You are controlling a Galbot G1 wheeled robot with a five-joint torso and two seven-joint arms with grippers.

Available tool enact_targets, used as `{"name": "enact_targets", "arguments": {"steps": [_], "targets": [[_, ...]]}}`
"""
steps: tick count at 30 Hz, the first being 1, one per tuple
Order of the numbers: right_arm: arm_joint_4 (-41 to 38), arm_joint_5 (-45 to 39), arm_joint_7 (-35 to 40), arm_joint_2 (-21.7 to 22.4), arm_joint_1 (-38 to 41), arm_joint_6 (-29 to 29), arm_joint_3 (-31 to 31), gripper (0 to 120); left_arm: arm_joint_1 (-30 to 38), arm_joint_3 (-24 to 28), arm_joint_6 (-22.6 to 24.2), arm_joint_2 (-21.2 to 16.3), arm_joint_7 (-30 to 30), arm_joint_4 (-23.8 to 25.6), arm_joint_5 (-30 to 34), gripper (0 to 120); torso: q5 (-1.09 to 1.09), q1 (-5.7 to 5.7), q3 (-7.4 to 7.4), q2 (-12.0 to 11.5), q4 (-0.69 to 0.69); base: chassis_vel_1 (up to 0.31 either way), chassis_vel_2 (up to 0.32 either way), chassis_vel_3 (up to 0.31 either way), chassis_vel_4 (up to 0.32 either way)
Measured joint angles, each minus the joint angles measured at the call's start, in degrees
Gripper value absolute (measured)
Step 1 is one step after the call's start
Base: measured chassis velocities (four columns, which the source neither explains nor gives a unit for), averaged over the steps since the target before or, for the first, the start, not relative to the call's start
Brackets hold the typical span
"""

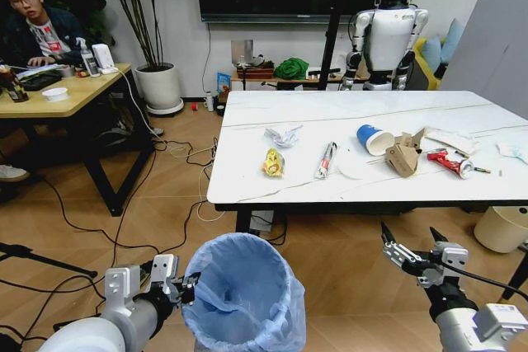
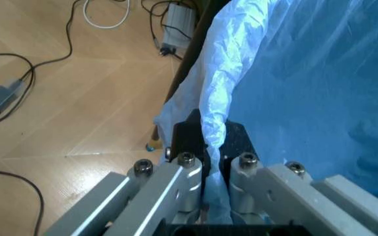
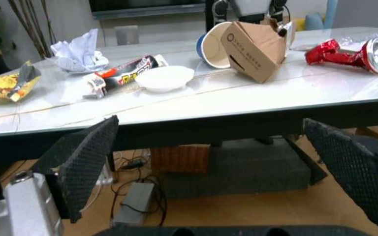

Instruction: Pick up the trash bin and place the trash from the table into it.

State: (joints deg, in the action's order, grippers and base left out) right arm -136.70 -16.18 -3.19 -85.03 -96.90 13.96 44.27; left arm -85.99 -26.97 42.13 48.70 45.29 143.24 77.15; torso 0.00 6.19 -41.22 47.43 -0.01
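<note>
The trash bin (image 1: 243, 294), lined with a crinkled light-blue bag, hangs low in front of me, below the table's near edge. My left gripper (image 1: 183, 288) is shut on its rim; the left wrist view shows the fingers (image 2: 190, 135) pinching the bag-covered rim (image 2: 215, 118). My right gripper (image 1: 412, 246) is open below the table edge, nothing between its fingers (image 3: 84, 160). On the table (image 1: 272, 187) lies the trash: a yellow wrapper (image 1: 274, 162), crumpled white paper (image 1: 283, 134), a tube (image 1: 327, 159), a blue cup (image 1: 374, 138), a torn cardboard box (image 1: 403, 157) and a crushed red and silver can (image 1: 450, 162).
A cream-white bin (image 1: 502, 228) stands on the floor under the table's right end. Cables (image 1: 177, 154) run across the wooden floor to the left. A wooden desk (image 1: 62, 96) stands at the far left, and another robot (image 1: 384, 39) beyond the table.
</note>
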Motion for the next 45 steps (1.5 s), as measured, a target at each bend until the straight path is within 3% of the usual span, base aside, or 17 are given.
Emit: {"name": "enact_targets", "arguments": {"steps": [45], "targets": [[-0.8,-1.3,0.7,0.7,0.4,2.6,0.0,100,-0.2,0.1,0.0,0.4,0.6,0.0,1.8,0,0.0,6.12,-5.34,11.5,0.0,0.0,0.0,0.0,0.0]]}}
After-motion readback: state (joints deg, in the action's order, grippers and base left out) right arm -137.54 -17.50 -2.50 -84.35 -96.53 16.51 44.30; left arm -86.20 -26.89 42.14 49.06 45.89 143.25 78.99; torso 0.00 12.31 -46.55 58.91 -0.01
